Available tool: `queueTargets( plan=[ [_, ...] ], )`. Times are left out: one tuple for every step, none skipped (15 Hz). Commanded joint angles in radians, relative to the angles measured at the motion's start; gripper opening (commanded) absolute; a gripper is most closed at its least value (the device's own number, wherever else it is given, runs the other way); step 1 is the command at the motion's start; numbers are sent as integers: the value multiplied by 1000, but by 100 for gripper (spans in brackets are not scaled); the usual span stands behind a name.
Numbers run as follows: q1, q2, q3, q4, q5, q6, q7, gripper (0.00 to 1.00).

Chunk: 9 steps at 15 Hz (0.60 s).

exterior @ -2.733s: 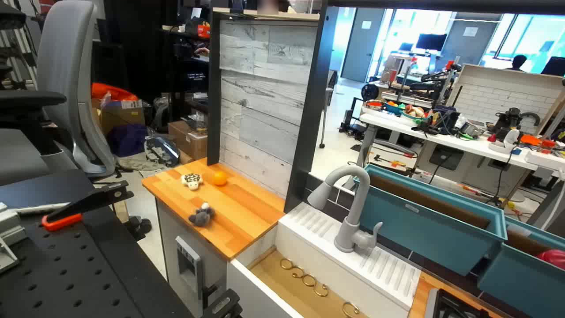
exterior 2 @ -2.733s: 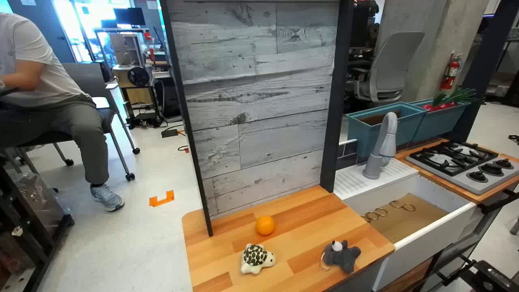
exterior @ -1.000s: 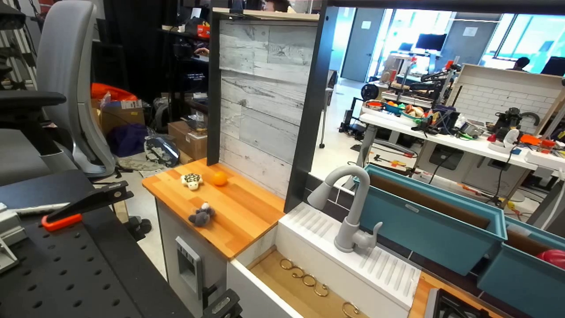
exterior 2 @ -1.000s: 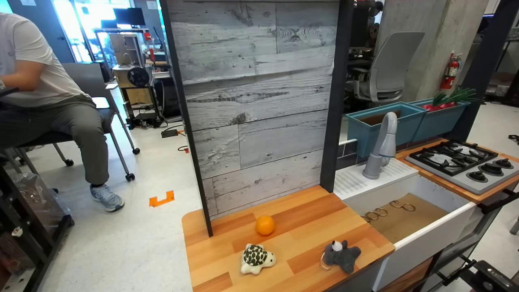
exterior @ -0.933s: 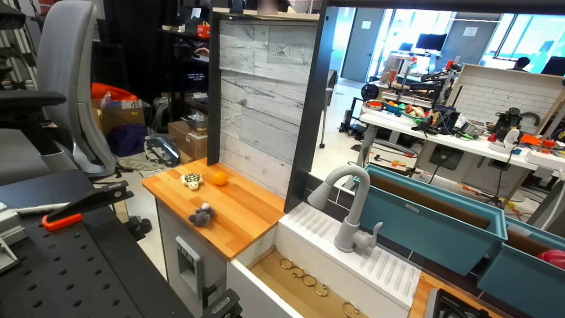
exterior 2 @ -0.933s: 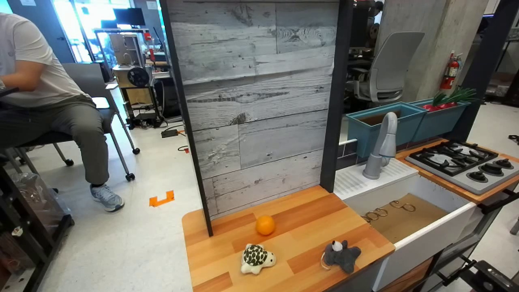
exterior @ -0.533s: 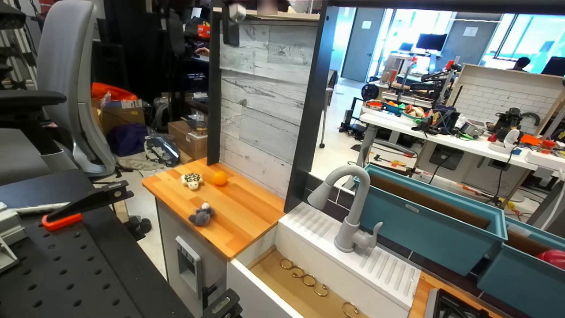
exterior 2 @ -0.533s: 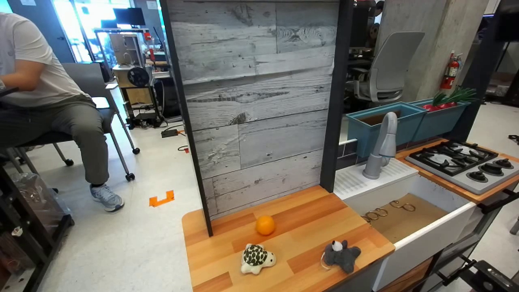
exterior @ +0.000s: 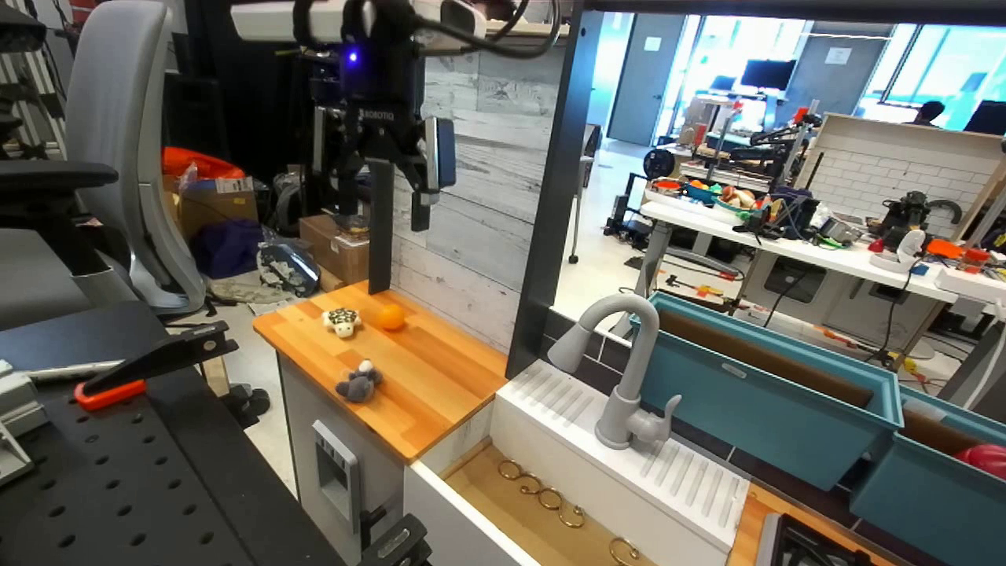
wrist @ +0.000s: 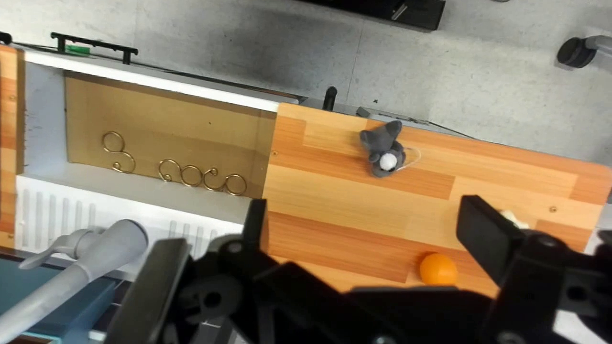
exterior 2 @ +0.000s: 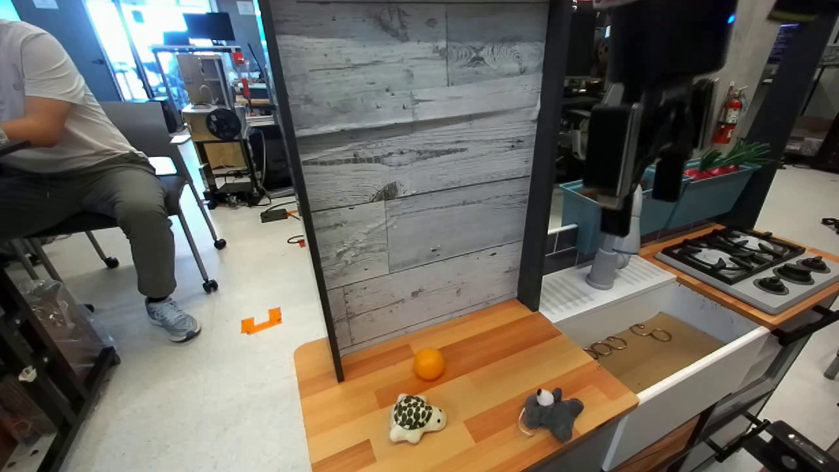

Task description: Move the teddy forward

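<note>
The teddy is a small dark grey soft toy with a white muzzle. It lies on the wooden counter near its front edge in both exterior views [exterior: 357,387] [exterior 2: 557,415]. It also shows in the wrist view [wrist: 380,139], above the fingertips in the picture. My gripper [exterior: 383,218] is open and empty, well above the counter; it also shows in an exterior view [exterior 2: 642,206]. In the wrist view the two fingers of the gripper [wrist: 364,212] stand wide apart with only counter surface and an orange ball between them.
The orange ball [exterior 2: 429,364] and a white spotted toy turtle [exterior 2: 415,418] sit on the counter [exterior 2: 472,387]. A wood-plank wall panel [exterior 2: 419,157] stands behind it. The sink [exterior 2: 695,387], with gold rings inside and a grey faucet [exterior: 629,385], adjoins the counter.
The arm and gripper have come into both exterior views from above, and are now lower over the counter and sink area. The teddy, ball and turtle have not moved.
</note>
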Motion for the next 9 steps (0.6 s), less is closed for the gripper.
queueTargets(
  plan=[
    [44, 125, -15, 68, -1, 72, -4, 100],
    [53, 151, -16, 78, 1, 91, -7, 100],
    [60, 176, -18, 87, 1, 108, -13, 100],
    [65, 200, -17, 96, 4, 121, -23, 100],
    [71, 223, -19, 105, 1, 137, -32, 100],
    [77, 246, -23, 113, -4, 152, -40, 100],
    [83, 271, -28, 121, -11, 167, -49, 100],
    [90, 292, -33, 128, -15, 177, -56, 100],
    [100, 317, -44, 136, -28, 183, -63, 100]
  ],
)
